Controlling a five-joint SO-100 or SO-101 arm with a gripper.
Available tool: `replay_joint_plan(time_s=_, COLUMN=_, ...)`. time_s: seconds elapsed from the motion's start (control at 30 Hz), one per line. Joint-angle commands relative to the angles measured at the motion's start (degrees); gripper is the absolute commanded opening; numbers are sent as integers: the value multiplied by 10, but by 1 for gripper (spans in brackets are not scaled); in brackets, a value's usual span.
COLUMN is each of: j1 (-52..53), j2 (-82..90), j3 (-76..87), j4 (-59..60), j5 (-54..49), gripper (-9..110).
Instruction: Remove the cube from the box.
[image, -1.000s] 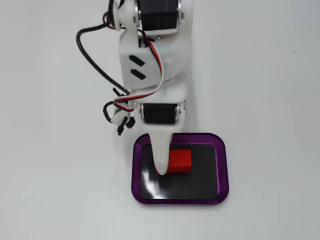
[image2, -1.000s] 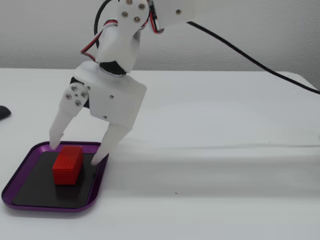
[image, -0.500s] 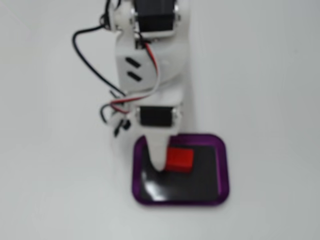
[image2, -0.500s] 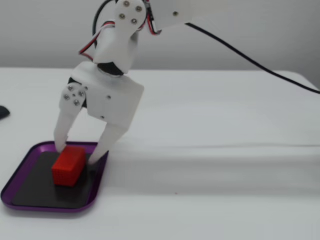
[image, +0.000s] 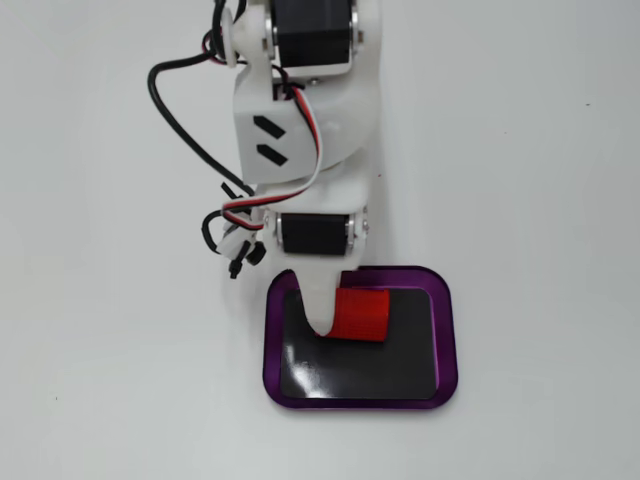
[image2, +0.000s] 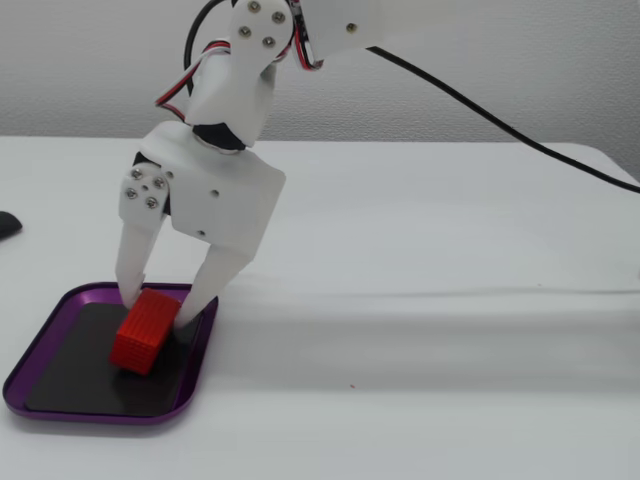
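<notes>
The red cube lies inside the purple box, on its black bottom near the far edge. My gripper reaches down into the box and its two white fingers press the far end of the cube from both sides. The cube's lower end seems to rest on the black bottom. In the fixed view from above, only one white fingertip shows, at the cube's left side. The other finger is hidden there.
The box stands on a plain white table. The arm's black cables hang beside the arm in the fixed view from above. A dark object sits at the left edge of the fixed view from the side. A black cable runs off to the right.
</notes>
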Motion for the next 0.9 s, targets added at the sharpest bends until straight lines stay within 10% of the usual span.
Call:
replay_joint_plan(time_s=0.0, j1=3, j2=69, j3=-60, j4=21, j5=-3, gripper=0)
replay_joint_plan(time_s=0.43, j1=0, j2=309, j3=87, j4=62, j5=-28, gripper=0)
replay_joint_plan(time_s=0.87, j1=-1, j2=503, j3=595, j4=-203, j5=-44, gripper=0)
